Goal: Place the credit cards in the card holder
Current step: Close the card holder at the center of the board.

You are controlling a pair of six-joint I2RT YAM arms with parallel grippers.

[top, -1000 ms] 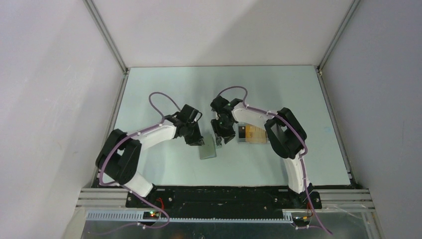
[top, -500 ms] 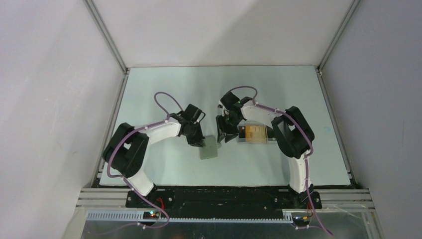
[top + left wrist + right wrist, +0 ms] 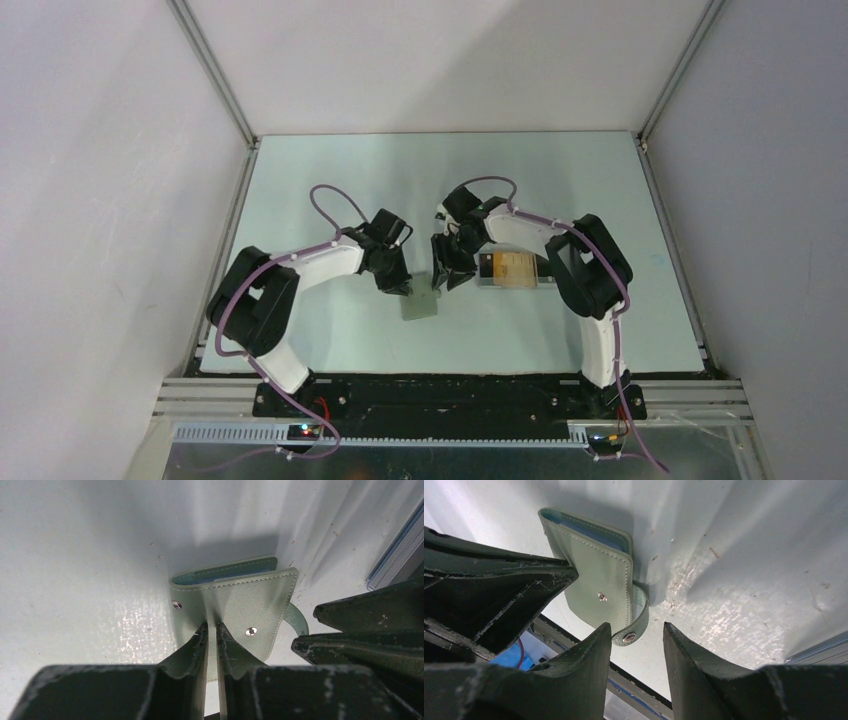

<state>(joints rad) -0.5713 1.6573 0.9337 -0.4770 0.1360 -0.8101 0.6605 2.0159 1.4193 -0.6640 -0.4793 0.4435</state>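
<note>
Left hand is clenched on the front flap of the card holder, its two dark, scuffed fingers pressing on the cover between two small metal snap studs. Right hand is released, its jaws spread to either side of the curved strap tab that loops out from the holder's edge and ends in a round stud; whether either finger touches the tab cannot be told. The card holder is flat, soft-looking and grey-green, with rounded corners and pale stitching along its rim. A bluish inner layer shows at its slightly parted edge, but what lies inside is hidden. It rests near the middle of the bench, a little toward the near edge, between the two hands. Just beside it toward the right edge sits a shallow clear tray holding the cards, thin orange-gold rectangles with a dark strip at their left end.
</note>
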